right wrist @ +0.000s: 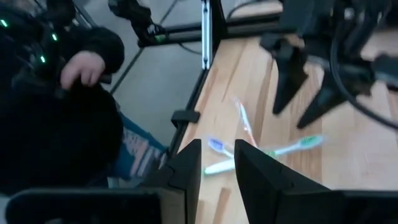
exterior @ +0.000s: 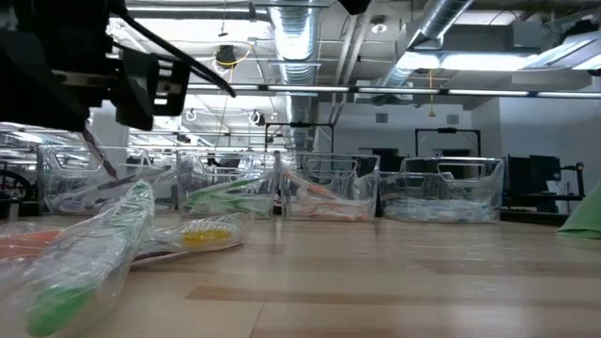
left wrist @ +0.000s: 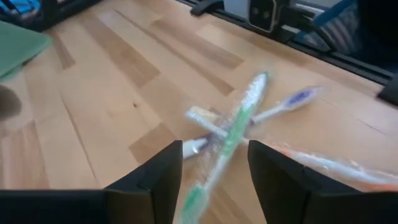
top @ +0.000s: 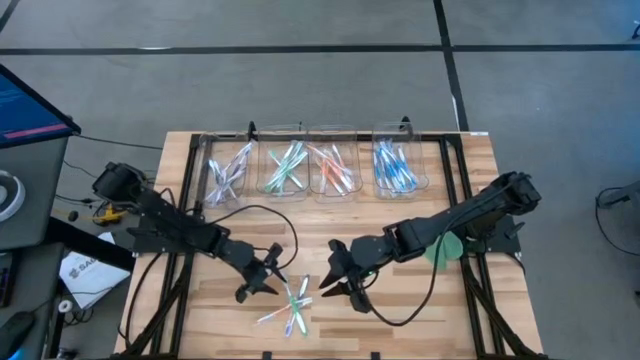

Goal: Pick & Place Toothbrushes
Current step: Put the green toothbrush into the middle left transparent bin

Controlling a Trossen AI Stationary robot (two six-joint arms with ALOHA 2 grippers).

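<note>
My table (top: 400, 300) is pale wood planks, smooth with a slight sheen. The toothbrushes (top: 291, 305) look like glossy plastic, wrapped in crinkled clear film. The bins (exterior: 333, 192) are clear, shiny plastic. My left gripper (left wrist: 212, 180) fingers are matt black, probably plastic. The green piece (top: 447, 250) looks flat and matt
</note>
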